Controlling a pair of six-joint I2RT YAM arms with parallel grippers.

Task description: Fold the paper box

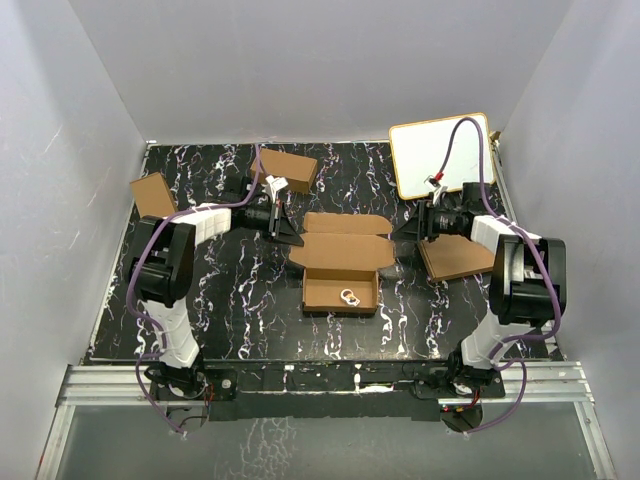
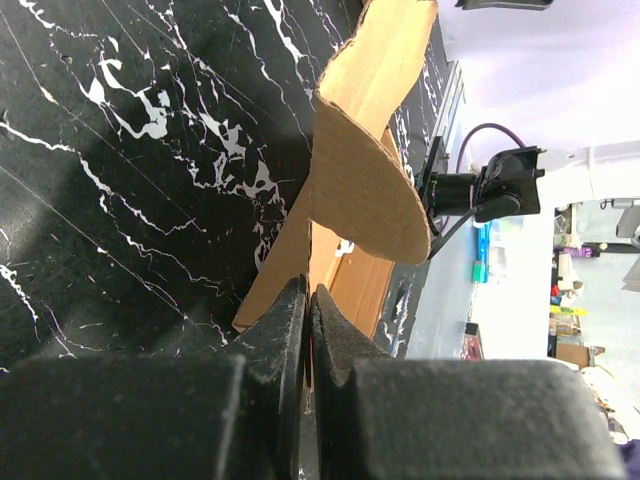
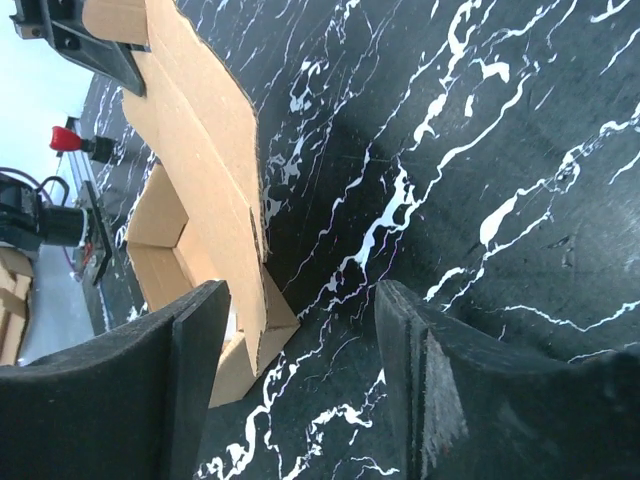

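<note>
The paper box (image 1: 345, 250) is lying in the middle of the table (image 1: 230, 300), between the two arms, half made: its shallow bottom part is already standing with walls up, and its lid is standing open and raised on the far side. A small white thing (image 1: 349, 296) is sitting inside the box, near the front wall.

The left gripper (image 2: 308, 300) is reaching in at the left side of the box, where a rounded flap (image 2: 370, 190) is standing upright. Its jaws are pressed together, and the wrist view suggests they are pinching the thin cardboard edge just below that flap, though the contact itself is hard to make out. The right gripper (image 3: 300, 300) is hovering at the right side of the box with its jaws standing well apart, holding nothing; the right back corner of the box is showing between its fingers.

The step in hand looks like taking hold of the raised lid by both side edges to fold it. The next move is probably calling for the left arm to keep hold of the lid's left edge while the right jaws are closing on its right edge.
</note>
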